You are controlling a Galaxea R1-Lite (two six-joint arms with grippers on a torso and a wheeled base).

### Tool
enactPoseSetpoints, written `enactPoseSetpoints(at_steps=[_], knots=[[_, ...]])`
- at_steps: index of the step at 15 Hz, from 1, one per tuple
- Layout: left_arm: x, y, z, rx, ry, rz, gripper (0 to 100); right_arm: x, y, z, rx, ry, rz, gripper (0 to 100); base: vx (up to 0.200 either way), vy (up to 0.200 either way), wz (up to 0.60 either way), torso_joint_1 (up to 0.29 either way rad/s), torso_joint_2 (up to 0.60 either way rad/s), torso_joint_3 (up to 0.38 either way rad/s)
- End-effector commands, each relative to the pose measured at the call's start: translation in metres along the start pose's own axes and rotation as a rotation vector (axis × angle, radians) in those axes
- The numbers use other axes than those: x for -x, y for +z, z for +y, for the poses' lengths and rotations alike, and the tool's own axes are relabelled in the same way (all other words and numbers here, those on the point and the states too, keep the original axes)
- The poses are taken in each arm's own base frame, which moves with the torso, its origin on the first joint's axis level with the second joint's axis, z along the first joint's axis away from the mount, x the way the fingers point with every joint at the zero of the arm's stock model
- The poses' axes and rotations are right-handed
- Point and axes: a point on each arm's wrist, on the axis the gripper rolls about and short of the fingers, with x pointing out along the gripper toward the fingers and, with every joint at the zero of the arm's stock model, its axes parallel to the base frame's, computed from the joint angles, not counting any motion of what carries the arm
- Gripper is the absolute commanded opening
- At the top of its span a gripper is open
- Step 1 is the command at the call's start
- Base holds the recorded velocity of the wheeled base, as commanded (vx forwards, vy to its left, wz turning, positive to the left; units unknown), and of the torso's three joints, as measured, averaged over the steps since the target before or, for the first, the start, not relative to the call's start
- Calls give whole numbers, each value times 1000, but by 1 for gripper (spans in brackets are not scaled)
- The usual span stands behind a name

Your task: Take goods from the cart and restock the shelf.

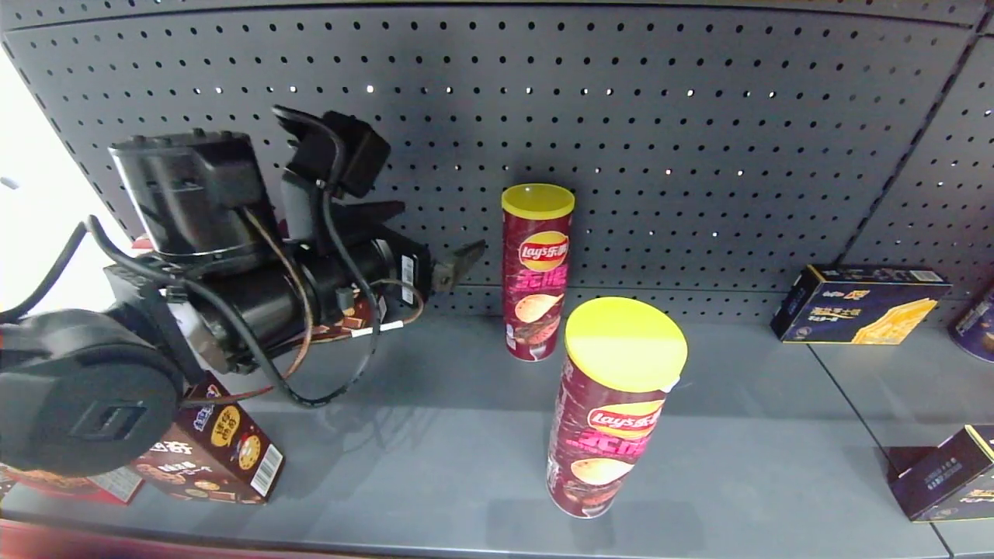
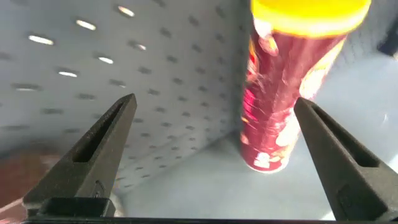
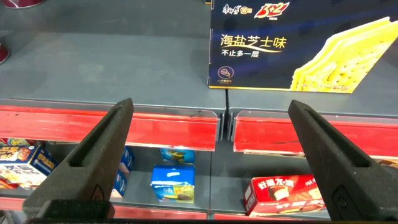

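Observation:
Two maroon chip cans with yellow lids stand upright on the grey shelf [image 1: 435,466]. One can [image 1: 536,272] is at the back by the pegboard, the other [image 1: 613,404] nearer the front edge. My left gripper [image 1: 444,227] hangs open just left of the back can, its fingers pointing at it and holding nothing. In the left wrist view that can [image 2: 286,93] stands ahead of the open left gripper [image 2: 214,102], closer to one finger. My right gripper [image 3: 211,107] is open and empty in front of a dark blue cracker box [image 3: 292,43] on a shelf.
A brown cookie box [image 1: 217,450] lies at the shelf's front left under my left arm. A dark blue box [image 1: 854,303] sits at the back right, another [image 1: 943,473] at the front right. Red price rails [image 3: 168,124] front a lower shelf holding blue packs [image 3: 174,183] and a red box [image 3: 286,193].

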Motion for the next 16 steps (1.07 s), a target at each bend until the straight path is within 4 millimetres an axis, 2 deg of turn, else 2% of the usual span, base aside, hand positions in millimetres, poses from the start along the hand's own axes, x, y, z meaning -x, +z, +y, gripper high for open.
enactPoseSetpoints(at_steps=[1,2,3,6,8,11,13,14,15,16], knots=[[26,26,4,0,51,-76,100,0,0,0,0,0,1,100,0,0,0,0,0,0],[43,33,5,5,67,-100,100,0,0,0,0,0,1,100,0,0,0,0,0,0],[51,35,5,6,67,-113,100,0,0,0,0,2,1,100,0,0,0,0,0,0],[100,43,3,8,70,-171,100,0,0,0,0,0,1,100,0,0,0,0,0,0],[123,42,3,6,74,-189,100,0,0,0,0,0,1,100,0,0,0,0,0,0],[189,26,-3,2,67,-243,100,0,0,0,0,0,1,100,0,0,0,0,0,0],[208,21,-6,-2,58,-266,100,0,0,0,0,0,1,100,0,0,0,0,0,0],[228,20,-6,-10,64,-313,100,0,0,0,0,0,1,100,0,0,0,0,0,0],[256,7,-7,-63,103,-348,100,0,0,0,0,0,1,100,0,0,0,0,0,0],[267,0,-7,-80,137,-364,100,0,0,0,0,0,1,100,0,0,0,0,0,0]])
